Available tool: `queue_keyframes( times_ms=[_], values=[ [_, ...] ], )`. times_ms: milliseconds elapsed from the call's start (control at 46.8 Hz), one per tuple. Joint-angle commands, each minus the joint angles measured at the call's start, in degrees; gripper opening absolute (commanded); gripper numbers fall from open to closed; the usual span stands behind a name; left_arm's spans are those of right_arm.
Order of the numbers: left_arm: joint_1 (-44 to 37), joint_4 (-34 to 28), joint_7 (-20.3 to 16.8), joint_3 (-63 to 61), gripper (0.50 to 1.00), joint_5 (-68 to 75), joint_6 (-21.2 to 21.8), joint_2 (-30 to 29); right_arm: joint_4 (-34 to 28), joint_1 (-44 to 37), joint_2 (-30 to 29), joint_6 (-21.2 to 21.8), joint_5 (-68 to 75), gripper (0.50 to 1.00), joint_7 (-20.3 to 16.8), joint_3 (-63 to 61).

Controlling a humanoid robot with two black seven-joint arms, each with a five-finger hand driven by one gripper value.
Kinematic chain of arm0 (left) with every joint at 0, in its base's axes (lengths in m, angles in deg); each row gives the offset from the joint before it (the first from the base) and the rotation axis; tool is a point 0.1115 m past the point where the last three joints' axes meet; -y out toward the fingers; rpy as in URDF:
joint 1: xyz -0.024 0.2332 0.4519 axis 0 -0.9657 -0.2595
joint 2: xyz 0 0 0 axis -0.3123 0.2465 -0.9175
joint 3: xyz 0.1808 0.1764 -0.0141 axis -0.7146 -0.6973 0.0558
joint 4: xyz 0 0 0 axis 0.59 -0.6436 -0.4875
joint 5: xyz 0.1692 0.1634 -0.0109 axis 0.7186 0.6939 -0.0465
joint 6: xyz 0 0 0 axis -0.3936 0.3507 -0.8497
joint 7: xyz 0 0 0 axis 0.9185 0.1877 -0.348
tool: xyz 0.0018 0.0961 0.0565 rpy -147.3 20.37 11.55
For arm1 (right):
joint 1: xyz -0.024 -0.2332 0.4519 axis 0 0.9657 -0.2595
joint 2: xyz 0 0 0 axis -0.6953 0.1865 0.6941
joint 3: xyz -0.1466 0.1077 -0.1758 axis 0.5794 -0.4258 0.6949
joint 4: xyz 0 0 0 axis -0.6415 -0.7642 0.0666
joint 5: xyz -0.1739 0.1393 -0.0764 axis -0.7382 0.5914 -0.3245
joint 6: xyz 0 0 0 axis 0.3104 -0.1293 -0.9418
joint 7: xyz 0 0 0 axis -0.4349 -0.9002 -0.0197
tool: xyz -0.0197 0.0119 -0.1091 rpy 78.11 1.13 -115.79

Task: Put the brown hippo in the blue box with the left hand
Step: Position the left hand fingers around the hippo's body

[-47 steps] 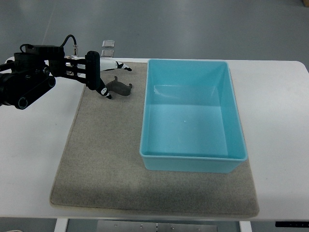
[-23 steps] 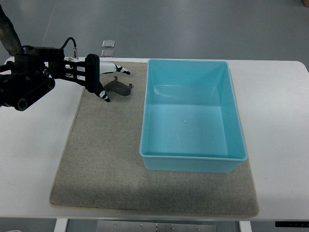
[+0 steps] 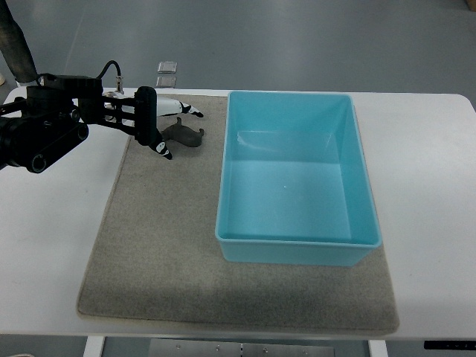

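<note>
The brown hippo lies on the grey mat, a small dark figure just left of the blue box. My left hand reaches in from the left edge at the mat's far left corner. Its fingers are spread, one white-tipped finger passing behind the hippo and another in front of it to the left. The hand stands right beside the hippo and its fingers are not closed around it. The blue box is empty. My right arm does not show.
The white table carries the mat and box. Two small clear blocks sit at the table's far edge behind my hand. A dark sleeve-like shape shows at the top left corner.
My left hand has shifted slightly toward the hippo, with the fingers now bracketing it more closely. The hippo itself has not moved.
</note>
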Motion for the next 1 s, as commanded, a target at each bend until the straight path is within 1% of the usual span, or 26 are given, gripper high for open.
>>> queue_keyframes(
  times_ms=[0, 171, 491, 684, 983],
  values=[
    [0.0, -0.1, 0.1, -0.1, 0.992, 0.0, 0.0, 0.0, 0.0, 0.0, 0.0, 0.0, 0.0, 0.936, 0.0, 0.0],
    [0.0, -0.2, 0.1, -2.6, 0.992, -0.1, 0.8, 1.2, 0.0, 0.0, 0.0, 0.0, 0.0, 0.936, 0.0, 0.0],
    [0.0, -0.2, 0.3, -2.8, 0.990, -0.1, 1.0, 1.9, 0.0, 0.0, 0.0, -0.1, 0.0, 0.936, 0.0, 0.0],
    [0.4, -0.3, 0.4, -2.8, 0.971, -0.1, 1.7, 1.9, 0.0, 0.0, 0.0, -0.1, 0.0, 0.936, 0.0, 0.0],
    [0.8, -0.3, 0.4, -2.8, 0.981, -0.2, 1.8, 1.6, 0.0, 0.0, 0.0, 0.0, 0.0, 0.936, 0.0, 0.0]
  ],
)
